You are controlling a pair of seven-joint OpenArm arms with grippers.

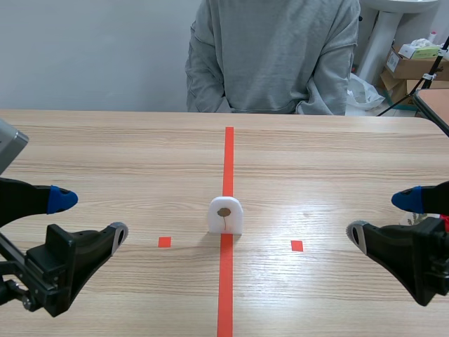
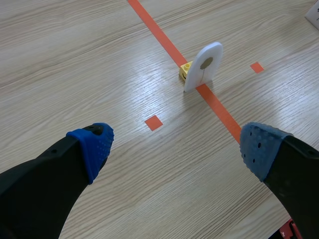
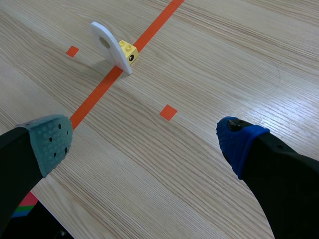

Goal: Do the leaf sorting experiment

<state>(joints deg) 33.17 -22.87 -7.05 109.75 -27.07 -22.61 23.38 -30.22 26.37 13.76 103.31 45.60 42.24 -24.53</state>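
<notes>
Worktop of pale wood runs from us toward a person in a grey top, seated across it with hands out of view, which leaves the middle free for the arms. The left end effector hangs low at its own side, fingers spread wide with nothing between them; the right end effector mirrors it at the other side, likewise released and bare. Both point inward and sit well apart from the centre, which reads to us as a ready pose, each arm covering its own half. An orange-red line splits the worktop down the middle, and we take it for the border between two sorting sides. Astride that line, near the centre, stands the card, white, round-topped, upright and facing the robot, so that the scene camera can read it. A yellow brick touches its back, on the person's side, and seems to prop it up. The left square and the right square, one on each side of the line and a little nearer the robot than the card, look to us like target marks, one per arm. Smallest is the leaf, a brown oval with a thin stem on the card's face; whether real or printed we cannot tell. Nothing is gripped, so we judge the sorting not yet begun.
</notes>
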